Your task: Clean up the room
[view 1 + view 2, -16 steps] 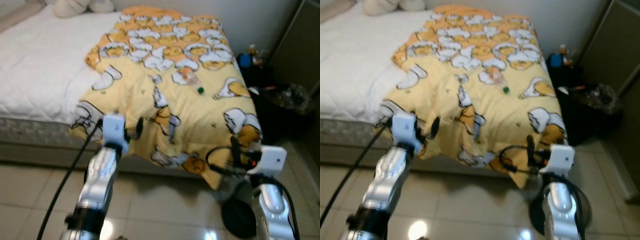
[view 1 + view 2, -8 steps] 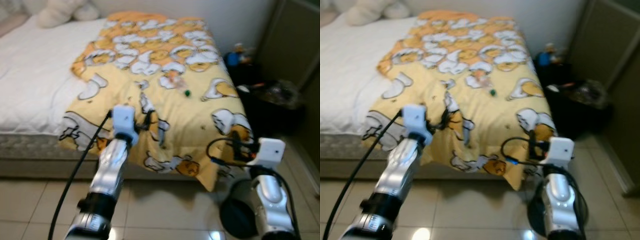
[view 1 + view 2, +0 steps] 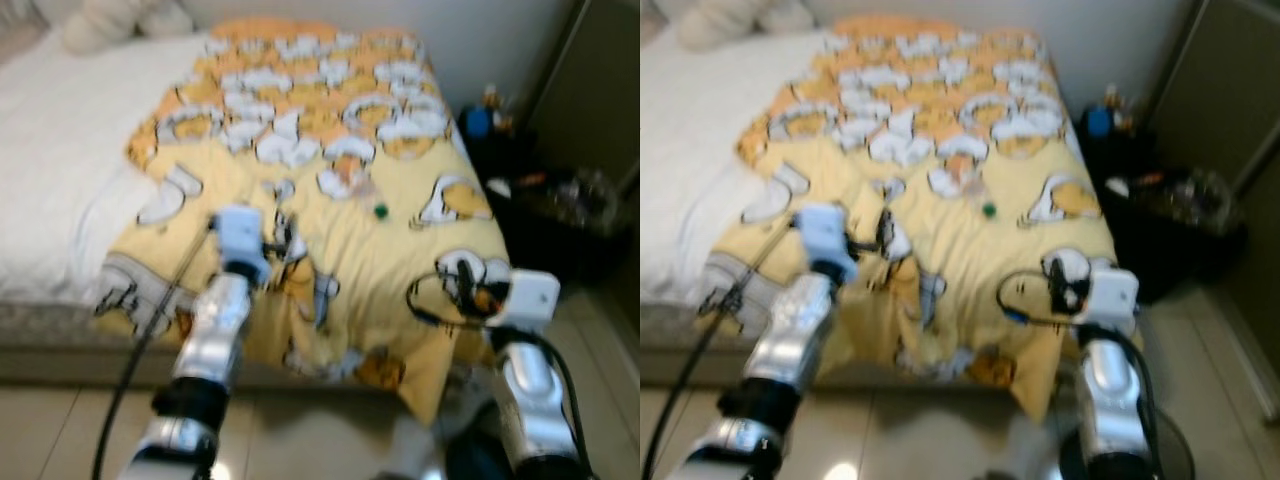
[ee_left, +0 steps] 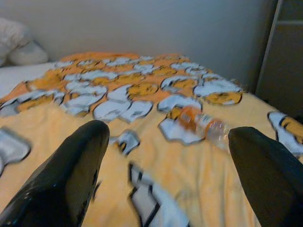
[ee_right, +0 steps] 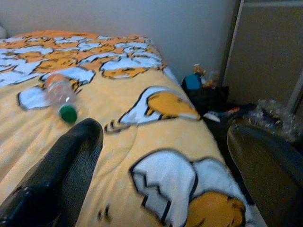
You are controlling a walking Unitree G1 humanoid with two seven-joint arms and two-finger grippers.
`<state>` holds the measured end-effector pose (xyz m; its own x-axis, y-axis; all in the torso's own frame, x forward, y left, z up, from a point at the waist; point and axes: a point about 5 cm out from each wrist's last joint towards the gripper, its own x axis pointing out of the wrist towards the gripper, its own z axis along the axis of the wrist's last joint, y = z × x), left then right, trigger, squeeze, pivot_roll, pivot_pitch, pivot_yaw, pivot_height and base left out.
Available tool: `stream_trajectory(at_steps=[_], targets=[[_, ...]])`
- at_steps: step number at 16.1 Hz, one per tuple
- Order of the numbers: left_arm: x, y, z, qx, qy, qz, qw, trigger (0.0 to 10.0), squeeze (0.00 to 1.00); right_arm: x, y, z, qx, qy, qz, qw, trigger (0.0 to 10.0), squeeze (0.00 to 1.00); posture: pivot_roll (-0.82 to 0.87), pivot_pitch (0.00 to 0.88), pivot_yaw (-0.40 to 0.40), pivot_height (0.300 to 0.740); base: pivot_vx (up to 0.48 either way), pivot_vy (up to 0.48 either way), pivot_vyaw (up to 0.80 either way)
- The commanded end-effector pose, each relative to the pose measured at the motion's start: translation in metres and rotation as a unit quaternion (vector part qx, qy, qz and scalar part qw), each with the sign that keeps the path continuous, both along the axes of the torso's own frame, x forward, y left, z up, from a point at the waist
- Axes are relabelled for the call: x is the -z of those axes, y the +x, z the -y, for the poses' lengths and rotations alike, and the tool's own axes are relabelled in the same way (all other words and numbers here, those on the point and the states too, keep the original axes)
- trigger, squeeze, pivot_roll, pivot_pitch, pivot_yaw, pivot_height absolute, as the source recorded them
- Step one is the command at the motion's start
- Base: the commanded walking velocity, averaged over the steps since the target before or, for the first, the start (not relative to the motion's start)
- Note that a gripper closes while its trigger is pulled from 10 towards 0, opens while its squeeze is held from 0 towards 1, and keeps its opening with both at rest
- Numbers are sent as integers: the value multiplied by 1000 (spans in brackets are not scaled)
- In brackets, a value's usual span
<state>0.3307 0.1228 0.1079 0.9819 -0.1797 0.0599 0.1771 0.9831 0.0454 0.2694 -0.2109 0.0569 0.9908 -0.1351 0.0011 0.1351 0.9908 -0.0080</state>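
A clear plastic bottle [image 3: 362, 188] with an orange label and a green cap [image 5: 68, 113] lies on its side on the yellow cartoon blanket [image 3: 330, 130] that covers the right half of the bed. My left gripper [image 3: 283, 238] is open and hovers over the blanket, short of the bottle [image 4: 203, 124] and to its left. My right gripper [image 3: 462, 285] is open above the blanket's near right corner, and the bottle [image 5: 59, 90] lies ahead of it to the left. Neither gripper holds anything.
The white sheet [image 3: 60, 130] and pillows [image 3: 110, 20] lie on the bed's left half. Right of the bed stand a dark bin with a crinkled bag [image 3: 565, 210], a blue item [image 3: 483, 120] and a tall dark panel [image 3: 600, 80]. Tiled floor [image 3: 60, 440] lies in front.
The view has shifted and blurred as the camera moved towards the bed. Both arms have come forward, from the blanket's front edge to over the blanket. The bottle has not moved.
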Motion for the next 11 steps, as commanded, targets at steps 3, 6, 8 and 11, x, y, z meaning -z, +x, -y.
stream_trajectory(at_steps=[3, 6, 8, 11], targets=[[1, 2, -15, -16, 16, 2, 1000, 10000, 0, 0, 0, -9, -10, 3, -1, 1000, 10000, 0, 0, 0, 18, 740, 480, 0, 0], [2, 1, -15, -16, 16, 2, 1000, 10000, 0, 1, -1, -7, -9, 2, -2, 1000, 10000, 0, -3, 0, 19, 740, 480, 0, 0], [3, -1, -11, 5, 5, -4, 1000, 10000, 0, 2, -2, -9, -12, 6, -3, 1000, 10000, 0, 0, 0, 19, 740, 480, 0, 0], [3, -4, -11, 1, 13, 4, 1000, 10000, 0, 3, -3, -18, -23, 8, -6, 1000, 10000, 0, 12, 0, 14, 740, 480, 0, 0]])
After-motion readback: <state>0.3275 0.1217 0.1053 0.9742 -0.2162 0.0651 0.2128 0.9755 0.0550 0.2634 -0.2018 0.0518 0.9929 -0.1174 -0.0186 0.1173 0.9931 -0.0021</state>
